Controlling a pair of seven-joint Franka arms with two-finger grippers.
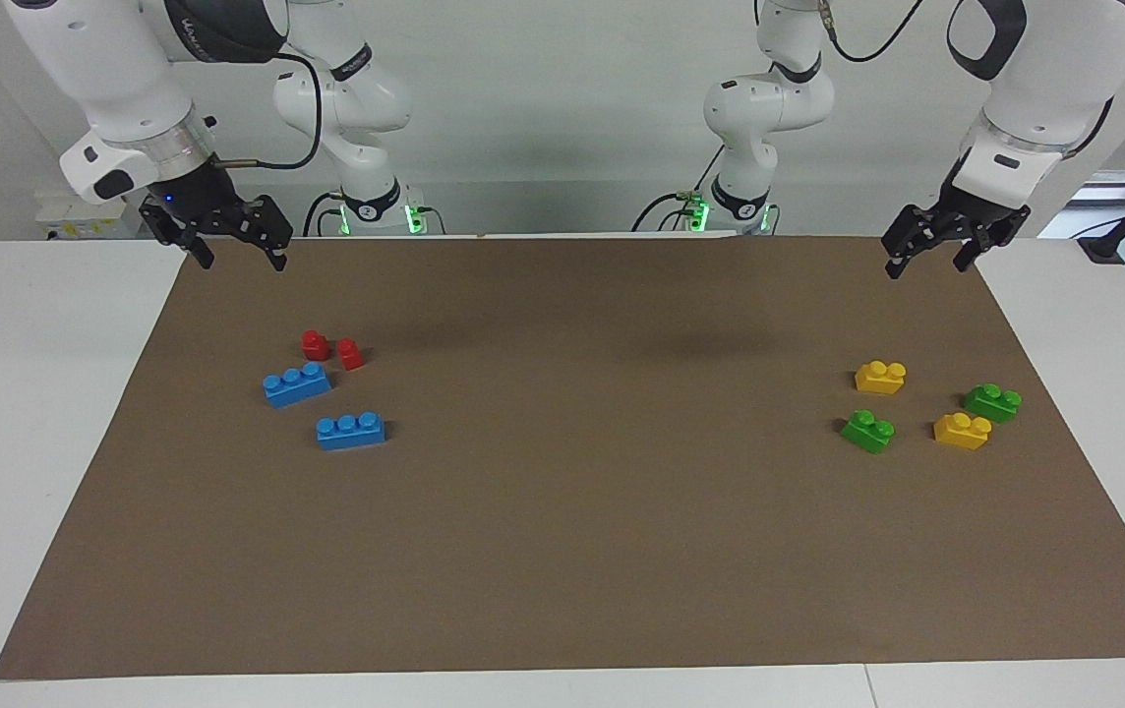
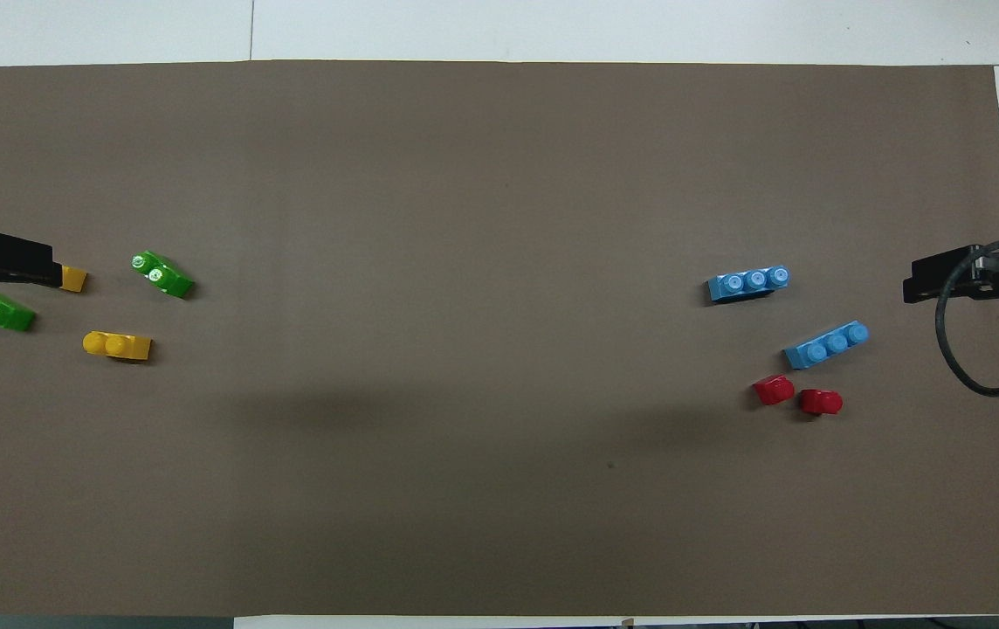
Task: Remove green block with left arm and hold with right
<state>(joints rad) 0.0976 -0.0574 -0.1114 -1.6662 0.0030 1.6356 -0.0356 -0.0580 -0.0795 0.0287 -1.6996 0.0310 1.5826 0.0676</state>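
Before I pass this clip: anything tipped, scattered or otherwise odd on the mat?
Nothing stands out. All bricks sit studs-up on the brown mat, both grippers wait raised and open, and the green block lies untouched.

From overhead, my left gripper covers most of one yellow brick; only its corner pokes out past the fingertips. The frame edge cuts that gripper off, so I see no wrist or arm. My right gripper is likewise cropped at the edge, a black cable looping across it. In the facing view, both arms' upper links run out of the top of the frame. I cannot tell the two green bricks' shades apart there.
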